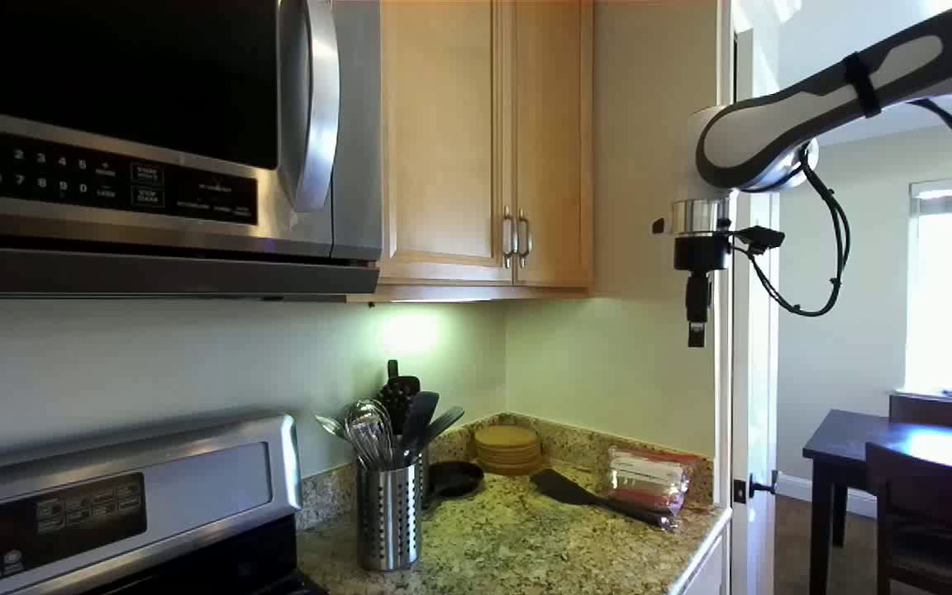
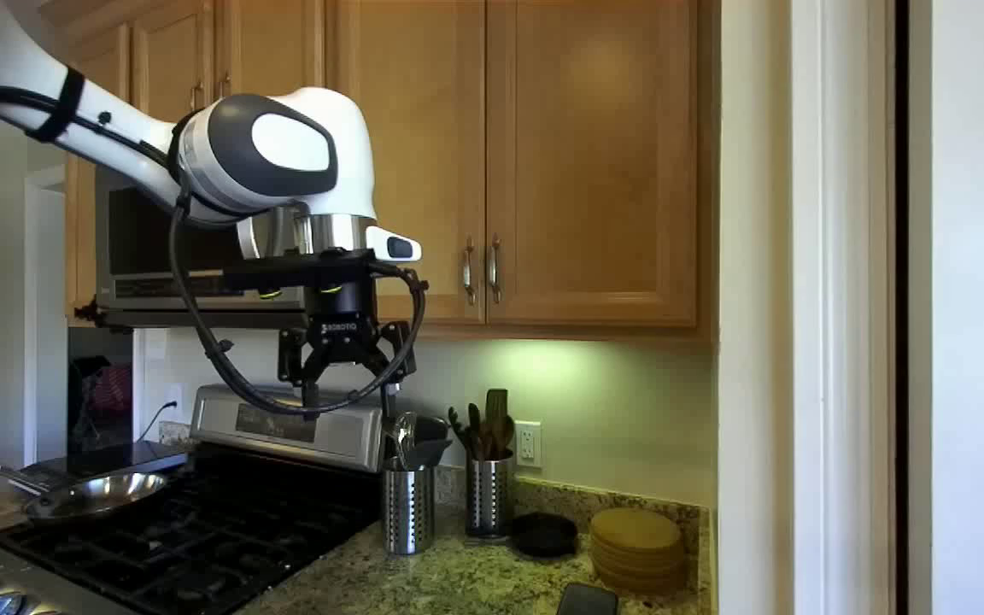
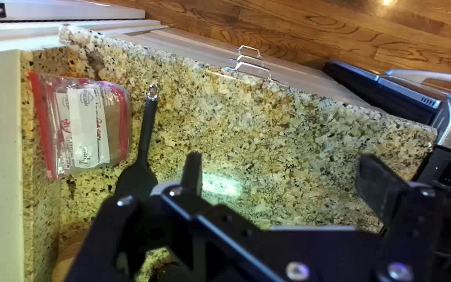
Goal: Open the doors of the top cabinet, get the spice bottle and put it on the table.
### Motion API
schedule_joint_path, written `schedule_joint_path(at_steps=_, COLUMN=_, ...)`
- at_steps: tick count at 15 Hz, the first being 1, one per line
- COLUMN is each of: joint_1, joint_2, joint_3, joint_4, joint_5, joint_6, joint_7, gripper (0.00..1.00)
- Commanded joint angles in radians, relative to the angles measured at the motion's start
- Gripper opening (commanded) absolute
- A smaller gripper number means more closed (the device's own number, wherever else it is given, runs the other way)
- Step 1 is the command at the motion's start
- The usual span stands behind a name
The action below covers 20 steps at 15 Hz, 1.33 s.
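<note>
While both doors (image 2: 592, 162) sit closed on the top cabinet (image 1: 476, 292), above the granite countertop (image 3: 268, 125), gripper (image 3: 282, 168) points down, fingers spread apart; black spatula (image 3: 147, 131) lies on that surface, just beside a red-edged plastic bag (image 3: 82, 125).

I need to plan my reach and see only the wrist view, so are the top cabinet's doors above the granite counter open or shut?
Observer: Shut; both doors are closed in both exterior views.
Operator: Where would I pull?
Observer: The handles sit low, side by side where the doors meet.
Operator: Am I level with them?
Observer: No, in both exterior views the tips of the gripper hang lower than the handles.
</note>
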Motion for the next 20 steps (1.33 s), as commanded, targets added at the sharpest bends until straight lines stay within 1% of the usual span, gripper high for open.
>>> schedule_joint_path(at_steps=1, joint_1=-0.005, joint_2=0.001, joint_3=0.004, joint_4=0.003, joint_5=0.002, joint_6=-0.003, joint_7=-0.002, gripper=1.0)
schedule_joint_path(at_steps=11, joint_1=-0.005, joint_2=0.001, joint_3=0.004, joint_4=0.003, joint_5=0.002, joint_6=-0.003, joint_7=-0.002, gripper=1.0)
schedule_joint_path(at_steps=15, joint_1=0.012, joint_2=0.031, joint_3=0.022, joint_4=0.012, joint_5=0.013, joint_6=0.055, joint_7=0.006, gripper=1.0)
schedule_joint_path(at_steps=20, joint_1=0.033, joint_2=0.096, joint_3=0.062, joint_4=0.067, joint_5=0.017, joint_6=0.197, joint_7=0.017, gripper=1.0)
